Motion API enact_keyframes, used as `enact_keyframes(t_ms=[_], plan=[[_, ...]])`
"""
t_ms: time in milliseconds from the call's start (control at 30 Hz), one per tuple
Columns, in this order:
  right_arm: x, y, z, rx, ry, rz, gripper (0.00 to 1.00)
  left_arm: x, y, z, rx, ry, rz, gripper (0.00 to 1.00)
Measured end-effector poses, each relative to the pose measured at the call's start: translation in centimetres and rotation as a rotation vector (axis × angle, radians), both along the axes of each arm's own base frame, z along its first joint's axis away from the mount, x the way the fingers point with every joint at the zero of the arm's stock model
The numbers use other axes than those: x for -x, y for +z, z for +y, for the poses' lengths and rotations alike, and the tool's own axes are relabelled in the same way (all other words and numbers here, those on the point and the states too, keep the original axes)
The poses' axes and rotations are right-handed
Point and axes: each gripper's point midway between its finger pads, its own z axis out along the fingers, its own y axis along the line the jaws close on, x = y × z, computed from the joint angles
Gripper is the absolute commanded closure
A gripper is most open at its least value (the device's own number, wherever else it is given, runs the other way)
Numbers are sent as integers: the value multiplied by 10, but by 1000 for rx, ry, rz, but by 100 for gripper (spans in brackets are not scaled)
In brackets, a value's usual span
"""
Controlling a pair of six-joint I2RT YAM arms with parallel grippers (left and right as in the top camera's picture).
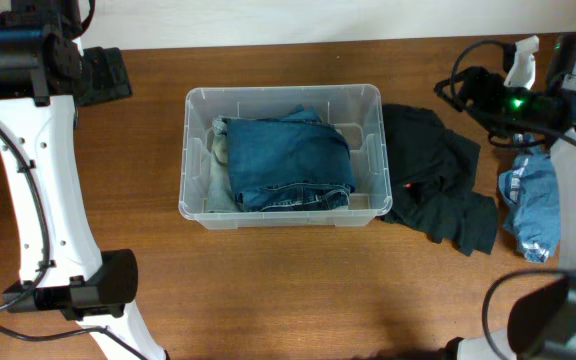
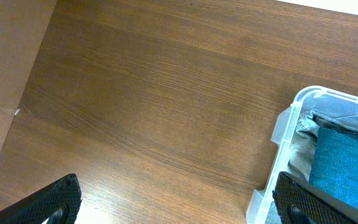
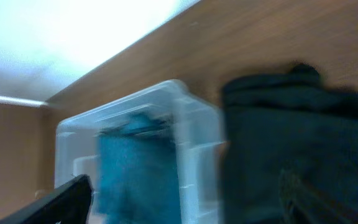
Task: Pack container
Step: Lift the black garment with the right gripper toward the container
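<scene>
The clear plastic container (image 1: pixel 368 97) stands mid-table. Folded blue jeans (image 1: pixel 288 160) lie in it over a pale cloth (image 1: pixel 216 150). A black garment (image 1: pixel 438 185) lies crumpled against its right side, and a light blue garment (image 1: pixel 530 205) lies further right. My left gripper (image 1: pixel 103 75) is at the far left back, open and empty; its wrist view shows its fingers (image 2: pixel 179 205) over bare wood beside the container's corner (image 2: pixel 291 121). My right gripper (image 1: pixel 465 92) hovers behind the black garment. Its blurred wrist view shows open fingers (image 3: pixel 185 205), the container (image 3: pixel 194 124), the jeans (image 3: pixel 135 168) and the black garment (image 3: pixel 291 130).
A white part of the right arm shows at the back right. A brown wall or panel (image 2: pixel 5 74) borders the table on the left. The arm bases stand at the front left and front right corners.
</scene>
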Motion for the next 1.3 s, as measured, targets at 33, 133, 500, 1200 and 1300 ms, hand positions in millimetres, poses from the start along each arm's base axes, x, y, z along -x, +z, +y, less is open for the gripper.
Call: enact_keyframes(t_ms=[33,133,500,1200,1300], plan=[[-4,-12,-6,29,-5,22,2,0,0,0,0,0,0,1],[-15,-60,-21,81,-26,122,0,0,0,0,0,0,0,0],[-31,-215,-17,119,17,396,37,0,0,0,0,0,0,1],[-21,-55,22,-65,132,139,96,0,0,0,0,0,0,0],[-11,8,34,-107,182,-20,96,0,0,0,0,0,0,1]])
